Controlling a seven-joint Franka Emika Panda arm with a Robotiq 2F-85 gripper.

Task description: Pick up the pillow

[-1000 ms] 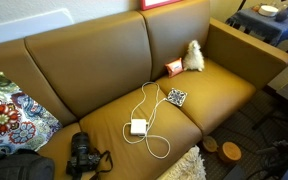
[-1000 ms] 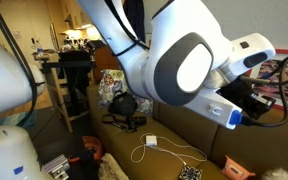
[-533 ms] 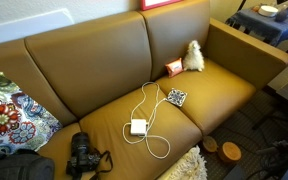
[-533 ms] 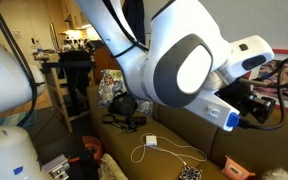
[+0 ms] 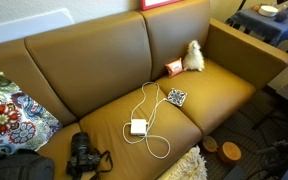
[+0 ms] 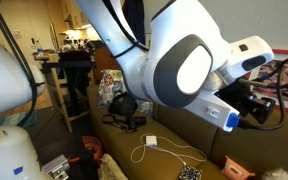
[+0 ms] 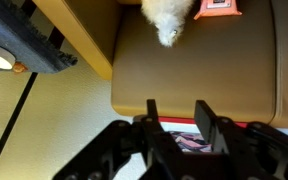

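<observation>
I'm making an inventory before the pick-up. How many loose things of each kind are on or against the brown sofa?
Pillows: 2, floral pillow and shaggy cream pillow
Camera: 1
Charger with cable: 1
Fluffy toy: 1
Small red box: 1
Patterned square: 1
Dark bag, cut off at the edge: 1
Total: 8

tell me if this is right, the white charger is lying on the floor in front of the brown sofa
No, the white charger is lying on the seat of the brown sofa, not the floor in front of it, as an exterior view shows.
</observation>
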